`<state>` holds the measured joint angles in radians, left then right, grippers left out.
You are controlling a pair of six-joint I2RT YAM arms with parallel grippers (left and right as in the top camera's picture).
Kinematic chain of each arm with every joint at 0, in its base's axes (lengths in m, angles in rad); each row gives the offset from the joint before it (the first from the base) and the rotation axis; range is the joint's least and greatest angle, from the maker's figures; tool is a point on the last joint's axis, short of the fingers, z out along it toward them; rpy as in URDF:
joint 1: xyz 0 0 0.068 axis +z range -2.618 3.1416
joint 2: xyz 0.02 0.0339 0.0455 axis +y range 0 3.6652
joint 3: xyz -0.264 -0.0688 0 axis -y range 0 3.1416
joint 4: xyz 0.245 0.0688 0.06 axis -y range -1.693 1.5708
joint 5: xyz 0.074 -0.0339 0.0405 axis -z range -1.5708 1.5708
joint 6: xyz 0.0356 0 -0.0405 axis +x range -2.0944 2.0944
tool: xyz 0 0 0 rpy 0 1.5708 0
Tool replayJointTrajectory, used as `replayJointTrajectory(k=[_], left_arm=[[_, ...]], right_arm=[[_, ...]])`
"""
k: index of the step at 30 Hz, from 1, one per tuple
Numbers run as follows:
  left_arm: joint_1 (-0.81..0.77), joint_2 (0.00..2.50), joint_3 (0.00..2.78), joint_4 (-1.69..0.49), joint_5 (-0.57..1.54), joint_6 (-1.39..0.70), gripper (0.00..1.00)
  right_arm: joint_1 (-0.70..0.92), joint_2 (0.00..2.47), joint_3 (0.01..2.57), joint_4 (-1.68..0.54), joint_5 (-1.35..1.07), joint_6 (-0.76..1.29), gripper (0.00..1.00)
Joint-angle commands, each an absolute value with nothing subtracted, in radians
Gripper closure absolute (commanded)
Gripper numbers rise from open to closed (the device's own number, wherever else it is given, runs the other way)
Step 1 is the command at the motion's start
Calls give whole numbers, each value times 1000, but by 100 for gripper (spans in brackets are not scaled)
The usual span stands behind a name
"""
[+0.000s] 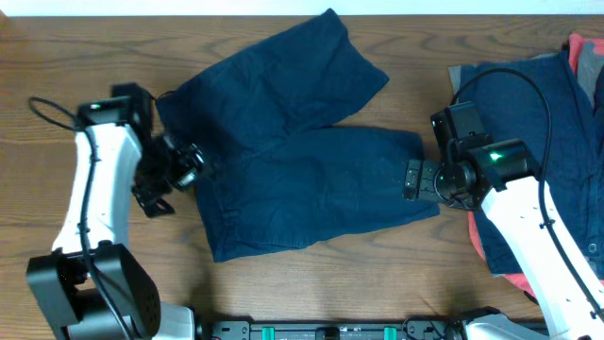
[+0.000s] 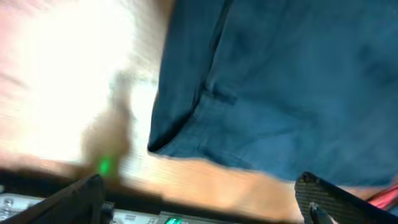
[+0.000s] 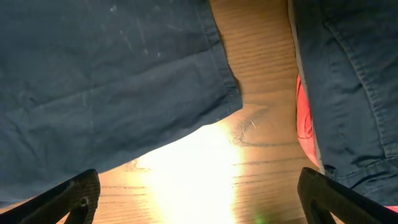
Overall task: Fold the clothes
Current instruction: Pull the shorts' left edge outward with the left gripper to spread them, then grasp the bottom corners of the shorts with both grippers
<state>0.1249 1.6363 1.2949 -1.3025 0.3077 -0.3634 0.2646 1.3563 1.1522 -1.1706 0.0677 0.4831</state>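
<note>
Overhead view. A pair of navy-blue shorts (image 1: 293, 179) lies spread flat at the middle of the wooden table (image 1: 57, 57), waistband toward the left, one leg angled up and to the right, the other running straight right. The left gripper (image 1: 196, 164) sits at the waistband's left edge, at or just beside the cloth. The right gripper (image 1: 410, 179) sits at the hem of the lower leg. Whether either touches the fabric cannot be told from above. At the table's right edge lies a pile of further clothes: a navy garment (image 1: 557, 123) on top, a grey garment (image 1: 460, 76) showing at its left border, and a coral-red garment (image 1: 587, 57) beneath and behind.

Left wrist view (blurred). The two dark fingers (image 2: 84, 193) stand at the lower corners of the frame, spread wide, with nothing between them. The shorts fill the upper right; the waistband edge runs down toward bare wood under strong glare.

Right wrist view. The fingers (image 3: 81, 193) are likewise parted wide at the lower corners and hold nothing. The corner of the shorts' leg hem occupies the upper left, lying flat on the wood. At right, well apart from the hem, the pile's navy cloth overlies a strip of coral-red.
</note>
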Motion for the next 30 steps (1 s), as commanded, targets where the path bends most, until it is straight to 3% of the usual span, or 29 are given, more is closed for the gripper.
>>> replayJointTrajectory(k=[1,7,15,20,30], left_arm=[[56,1645,1225,-1316,305,-364,5],[3,1575,1079,-1267,300,-547,7],[-6,1219,767,-1010,302,-769,7],[-47,1067,614,-876,302,-902,14],[-155,1049,498,-782,215,-1035,14]], right_arm=[[255,1347,1157,-1159,78,528,1],[255,1359,1155,-1152,93,539,1],[253,1382,1051,-1113,66,903,1],[254,1382,942,-1016,-14,1012,1],[254,1382,815,-908,-55,1043,1]])
